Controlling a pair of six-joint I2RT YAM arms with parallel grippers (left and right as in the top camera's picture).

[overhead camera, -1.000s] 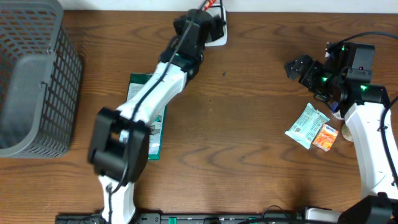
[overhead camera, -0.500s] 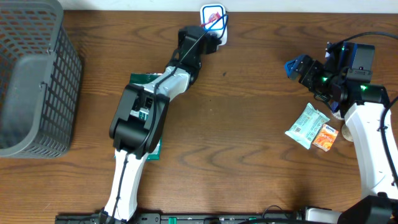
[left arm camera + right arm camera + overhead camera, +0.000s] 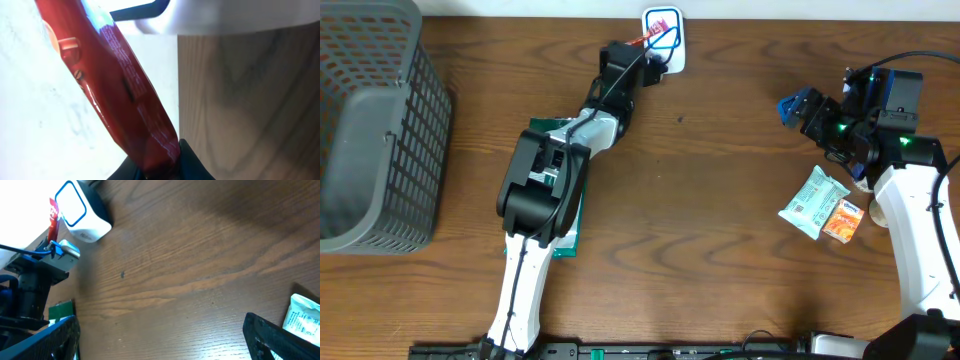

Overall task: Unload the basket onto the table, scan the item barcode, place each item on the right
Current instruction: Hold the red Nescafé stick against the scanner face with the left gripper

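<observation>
The scanner [image 3: 663, 25], a white box with a blue-outlined window, stands at the table's far edge. My left gripper [image 3: 642, 52] is stretched out to it and shut on a red packet [image 3: 642, 41], whose free end reaches over the scanner's window. In the left wrist view the glossy red packet [image 3: 115, 85] rises from the shut left gripper [image 3: 160, 162] across the white scanner [image 3: 210, 15]. The right wrist view shows the scanner [image 3: 82, 215] and red packet [image 3: 53, 215] at top left. My right gripper [image 3: 800, 108] hovers open and empty over bare wood.
A grey mesh basket [image 3: 370, 120] fills the left edge. A green packet [image 3: 555, 180] lies under my left arm. A pale green packet [image 3: 812, 202] and a small orange packet [image 3: 843, 220] lie beside my right arm.
My left arm has swung and settled. Its gripper, which covered the scanner a second ago, now sits just left of it with the window showing. The right arm has not moved.
</observation>
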